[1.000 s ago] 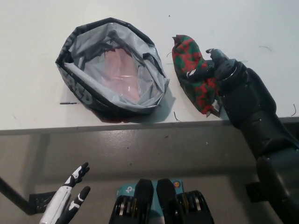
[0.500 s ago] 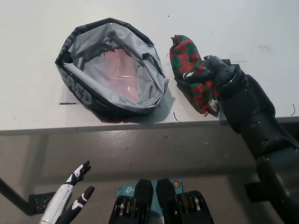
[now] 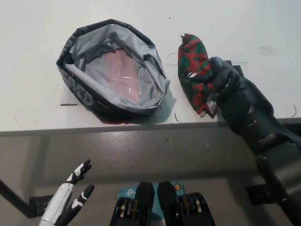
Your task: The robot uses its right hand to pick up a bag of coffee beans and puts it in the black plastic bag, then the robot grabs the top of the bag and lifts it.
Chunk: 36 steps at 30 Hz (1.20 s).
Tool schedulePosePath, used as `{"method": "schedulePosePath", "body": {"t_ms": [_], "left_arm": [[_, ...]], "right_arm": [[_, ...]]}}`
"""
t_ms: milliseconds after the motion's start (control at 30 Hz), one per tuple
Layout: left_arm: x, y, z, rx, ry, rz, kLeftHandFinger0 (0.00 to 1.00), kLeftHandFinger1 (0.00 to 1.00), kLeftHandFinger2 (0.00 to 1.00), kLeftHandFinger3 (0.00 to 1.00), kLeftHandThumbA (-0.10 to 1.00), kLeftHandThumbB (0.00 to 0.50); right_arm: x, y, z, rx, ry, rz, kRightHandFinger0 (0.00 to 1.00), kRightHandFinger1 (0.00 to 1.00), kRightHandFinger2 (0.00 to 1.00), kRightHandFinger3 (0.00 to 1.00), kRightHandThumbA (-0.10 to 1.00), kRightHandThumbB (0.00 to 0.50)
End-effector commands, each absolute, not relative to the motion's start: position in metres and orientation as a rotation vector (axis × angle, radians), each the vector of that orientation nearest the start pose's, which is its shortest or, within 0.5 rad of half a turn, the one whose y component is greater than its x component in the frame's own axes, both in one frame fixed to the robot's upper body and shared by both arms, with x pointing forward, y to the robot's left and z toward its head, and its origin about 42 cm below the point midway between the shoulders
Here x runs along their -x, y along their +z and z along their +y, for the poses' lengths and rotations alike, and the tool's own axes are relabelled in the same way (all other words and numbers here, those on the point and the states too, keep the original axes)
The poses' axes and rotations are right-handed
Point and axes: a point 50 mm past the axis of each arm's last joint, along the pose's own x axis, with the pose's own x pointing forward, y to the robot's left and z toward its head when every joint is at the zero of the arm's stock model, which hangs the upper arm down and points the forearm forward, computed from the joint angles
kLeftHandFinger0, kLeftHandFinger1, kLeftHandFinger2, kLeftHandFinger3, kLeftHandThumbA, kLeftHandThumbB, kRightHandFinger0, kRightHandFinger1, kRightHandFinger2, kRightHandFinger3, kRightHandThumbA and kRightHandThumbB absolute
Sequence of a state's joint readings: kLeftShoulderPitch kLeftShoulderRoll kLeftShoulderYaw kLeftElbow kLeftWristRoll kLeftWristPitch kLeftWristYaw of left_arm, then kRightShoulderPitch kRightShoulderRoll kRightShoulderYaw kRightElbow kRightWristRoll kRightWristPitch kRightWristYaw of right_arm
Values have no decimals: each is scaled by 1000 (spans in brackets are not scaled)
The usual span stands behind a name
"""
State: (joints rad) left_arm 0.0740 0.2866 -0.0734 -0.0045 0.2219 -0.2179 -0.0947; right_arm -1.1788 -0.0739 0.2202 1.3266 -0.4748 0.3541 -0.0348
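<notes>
The black plastic bag (image 3: pixel 89 96) stands open on the white table, its grey lining showing and something pinkish lying at the bottom. To its right lies the red-and-green patterned coffee bean bag (image 3: pixel 194 66), near the table's front edge. My black right hand (image 3: pixel 221 80) is wrapped around the coffee bag's right side, fingers closed on it. My white left hand (image 3: pixel 70 197) hangs below the table edge at the lower left, fingers apart and holding nothing.
The white table (image 3: pixel 37 56) ends in a front edge running across the middle of the picture, with grey floor below. A small dark mark (image 3: pixel 68 104) lies left of the plastic bag.
My right hand has shifted and closed tighter on the coffee bag, which has turned more upright and narrower. The left hand has barely moved.
</notes>
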Motion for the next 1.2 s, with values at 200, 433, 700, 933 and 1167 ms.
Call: {"method": "schedulePosePath", "body": {"t_ms": [200,433,700,933,1167], "left_arm": [[-260,105,287,-513,-223,-179,1000,1000,1000,1000,974,191],[-259,103,287,-511,-218,-164,1000,1000,1000,1000,1000,203],[-257,100,286,-520,-210,-161,1000,1000,1000,1000,1000,177],[-255,98,288,-531,-205,-156,1000,1000,1000,1000,1000,177],[-250,93,288,-515,-207,-143,1000,1000,1000,1000,1000,175]], "right_arm": [[-552,183,-170,357,50,529,0,48,333,1000,-100,161],[-551,178,-187,-584,30,474,0,6,445,618,-59,183],[-559,198,-193,-1208,40,416,0,0,587,1000,-100,79],[-563,211,-190,-1404,76,319,0,34,657,1000,-100,95],[-563,214,-184,-1527,127,283,0,102,671,1000,-100,87]]}}
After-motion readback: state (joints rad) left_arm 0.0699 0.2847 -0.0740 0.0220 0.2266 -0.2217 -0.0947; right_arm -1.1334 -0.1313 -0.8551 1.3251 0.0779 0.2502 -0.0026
